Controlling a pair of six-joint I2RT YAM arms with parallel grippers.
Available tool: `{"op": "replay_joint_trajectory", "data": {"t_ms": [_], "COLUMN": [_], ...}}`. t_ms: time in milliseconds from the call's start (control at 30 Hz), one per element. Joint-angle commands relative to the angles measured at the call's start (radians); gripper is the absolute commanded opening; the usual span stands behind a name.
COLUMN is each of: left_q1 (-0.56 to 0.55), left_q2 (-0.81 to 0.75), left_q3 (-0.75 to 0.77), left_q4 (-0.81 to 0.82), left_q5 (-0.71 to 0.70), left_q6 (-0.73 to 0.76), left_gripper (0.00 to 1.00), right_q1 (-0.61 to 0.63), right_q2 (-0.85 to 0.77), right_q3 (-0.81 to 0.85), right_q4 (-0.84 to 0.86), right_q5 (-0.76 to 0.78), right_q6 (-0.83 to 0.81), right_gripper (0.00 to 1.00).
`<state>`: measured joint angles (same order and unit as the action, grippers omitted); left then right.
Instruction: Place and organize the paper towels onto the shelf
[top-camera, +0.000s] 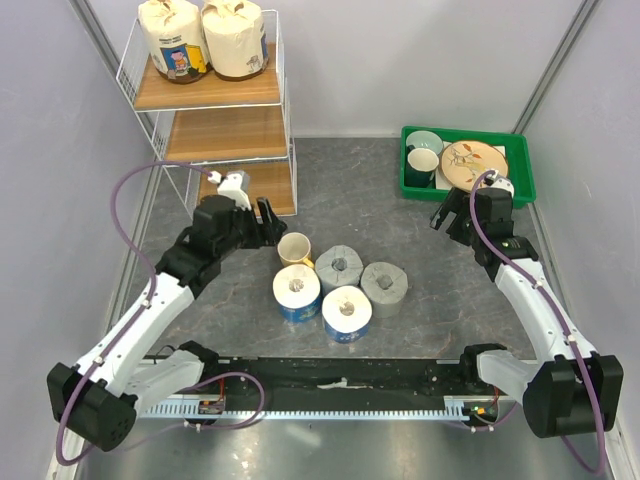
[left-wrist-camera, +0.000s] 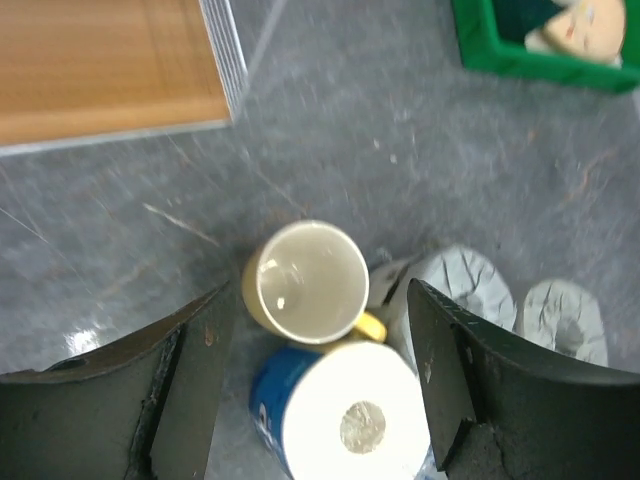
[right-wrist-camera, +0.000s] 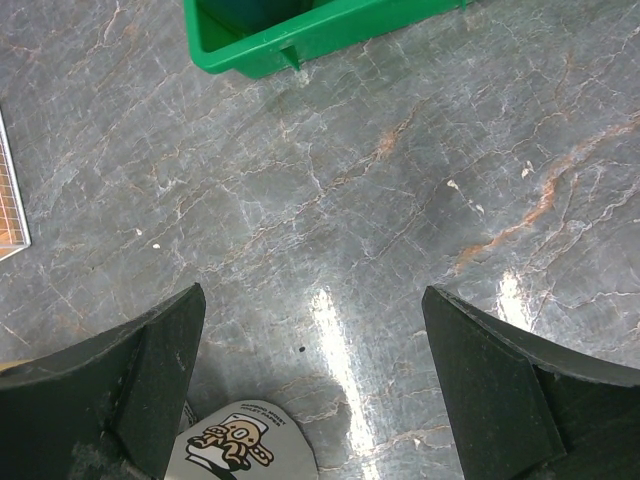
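Two cream cartoon-print paper towels (top-camera: 204, 38) stand on the top board of the white wire shelf (top-camera: 222, 135). Two white-and-blue rolls (top-camera: 297, 292) and two grey rolls (top-camera: 339, 266) cluster upright on the table. My left gripper (top-camera: 264, 222) hovers open just left of the cluster. In its wrist view the left gripper (left-wrist-camera: 320, 292) has a yellow mug (left-wrist-camera: 305, 282) and a white-and-blue roll (left-wrist-camera: 345, 420) below its spread fingers, with the grey rolls (left-wrist-camera: 455, 290) to the right. My right gripper (right-wrist-camera: 312, 295) is open over bare table.
The yellow mug (top-camera: 295, 248) touches the roll cluster on its far side. A green tray (top-camera: 466, 165) with dishes sits at the back right, next to the right gripper (top-camera: 447, 213). A white cartoon-print patch (right-wrist-camera: 240, 445) shows at the bottom of the right wrist view.
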<state>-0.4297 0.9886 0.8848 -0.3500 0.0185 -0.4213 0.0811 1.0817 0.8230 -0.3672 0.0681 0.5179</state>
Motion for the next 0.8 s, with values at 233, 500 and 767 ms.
{"op": "replay_joint_trajectory", "data": {"t_ms": [233, 500, 767], "left_q1": [-0.119, -0.309, -0.417], "left_q2": [0.008, 0.099, 0.211], "left_q3": [-0.083, -0.014, 0.055], "left_q4": [0.048, 0.066, 0.065], "left_q5": [-0.074, -0.132, -0.164], "left_q6": [-0.077, -0.022, 0.041], "left_gripper": [0.76, 0.76, 0.76], "right_q1": [-0.003, -0.003, -0.003], "right_q2": [0.003, -0.002, -0.011], "right_q3": [-0.004, -0.012, -0.018], "right_q4": [0.027, 0.027, 0.025], "right_q5": [-0.004, -0.005, 0.004], "right_q6": [-0.009, -0.009, -0.013], "right_gripper": [0.98, 0.98, 0.98]}}
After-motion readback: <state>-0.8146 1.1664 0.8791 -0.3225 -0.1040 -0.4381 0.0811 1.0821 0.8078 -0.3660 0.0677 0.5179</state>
